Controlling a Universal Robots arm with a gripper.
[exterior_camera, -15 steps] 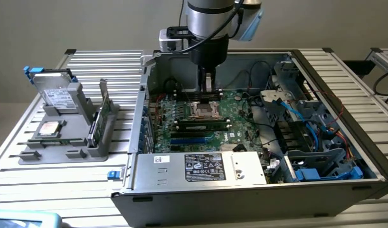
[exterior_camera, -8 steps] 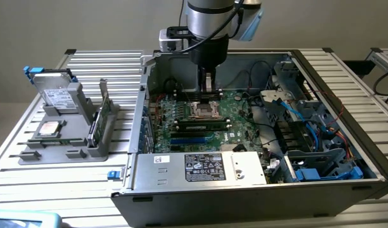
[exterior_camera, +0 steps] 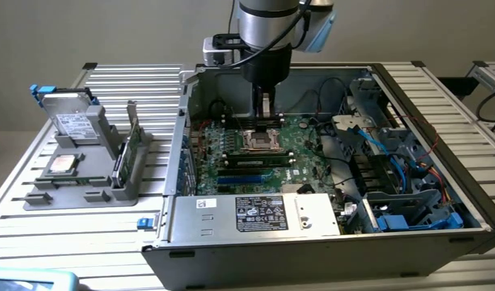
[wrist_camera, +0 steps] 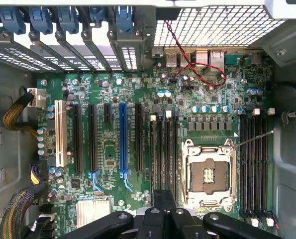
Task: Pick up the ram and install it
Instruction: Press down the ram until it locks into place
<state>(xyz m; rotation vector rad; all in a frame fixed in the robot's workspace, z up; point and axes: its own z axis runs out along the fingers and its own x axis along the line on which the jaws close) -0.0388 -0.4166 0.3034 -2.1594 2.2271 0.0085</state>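
A: Green stick with black chips, that's the ram (exterior_camera: 259,161). Where is it?
B: On the motherboard (exterior_camera: 308,145), standing on edge in a slot. It looks seated, but I can't tell if it is fully clipped.
A: Nearest neighbour?
B: The processor socket (exterior_camera: 258,140), metal frame, just beside the ram at 12 o'clock in the exterior view. The wrist view has that socket (wrist_camera: 209,175) too, with long black slots (wrist_camera: 163,149) right next to it.
A: Hand?
B: The hand (exterior_camera: 266,123) hangs from the arm (exterior_camera: 268,24) above the socket, at 12 o'clock from the ram. Its fingers are pressed together. They don't touch the board. In the wrist view the hand (wrist_camera: 162,200) lines up with those black slots.
A: Further out?
B: A power supply (exterior_camera: 255,213) with a white label is at 6 o'clock from the ram. Blue cables (exterior_camera: 397,163) are at 3 o'clock. All of it is inside the open computer case (exterior_camera: 328,257).
A: Outside the case?
B: A grey tray (exterior_camera: 85,197) is at 9 o'clock, well apart from the ram, on the slatted metal desk (exterior_camera: 61,242). It holds an upright green card (exterior_camera: 128,154) with a bracket, a square silver chip (exterior_camera: 63,162) and a drive (exterior_camera: 76,121) standing on edge.
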